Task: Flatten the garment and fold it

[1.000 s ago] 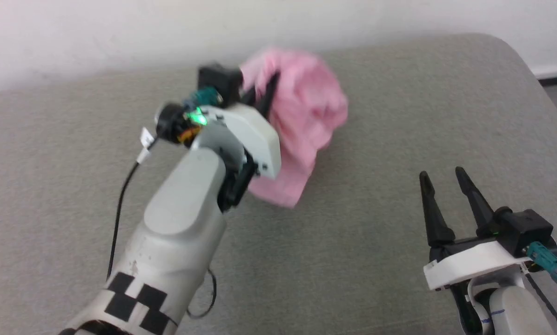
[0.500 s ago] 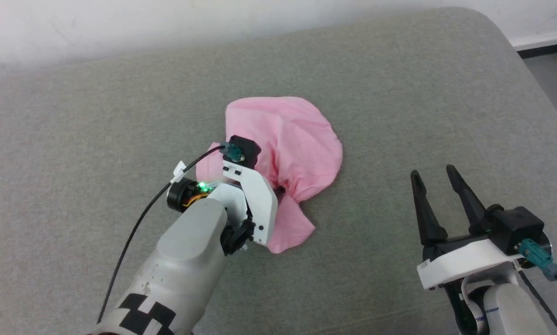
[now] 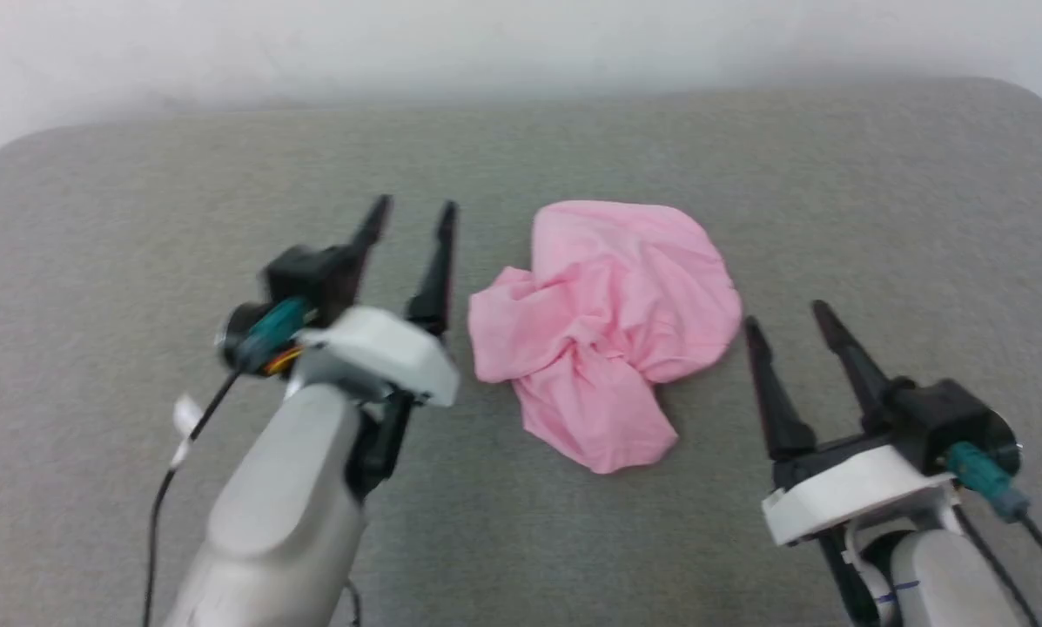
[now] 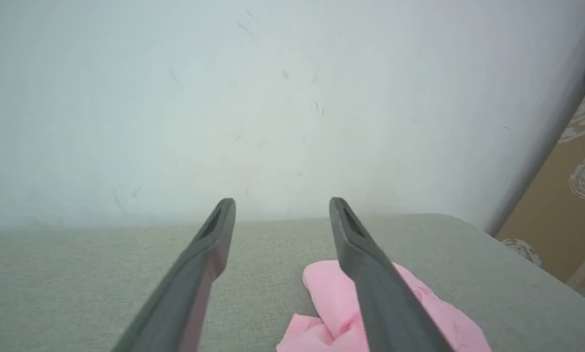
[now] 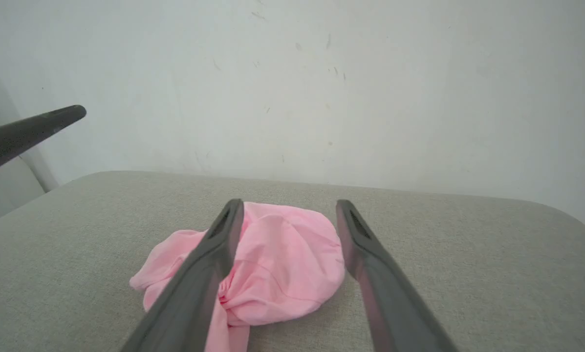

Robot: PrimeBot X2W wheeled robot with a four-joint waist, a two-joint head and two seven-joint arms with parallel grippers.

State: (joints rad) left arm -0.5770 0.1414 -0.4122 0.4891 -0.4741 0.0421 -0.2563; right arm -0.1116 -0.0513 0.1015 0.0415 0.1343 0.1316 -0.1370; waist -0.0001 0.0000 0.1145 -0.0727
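The head camera looked forward and down from above onto a grey fabric surface, with the left claw and right claw in its lower part. Each wrist camera sat low and near that surface, facing along its own fingers toward a white wall. All three views shared the pink garment and the wall behind it.

left gripper sits at 9 o'clock in the head view, jaws spread wide and pointing to 12, empty. its pale forearm rises from 7 o'clock, blurred, so its exact tilt is hard to judge. right gripper sits at 4 o'clock, jaws likewise spread, leaning toward 11, empty.
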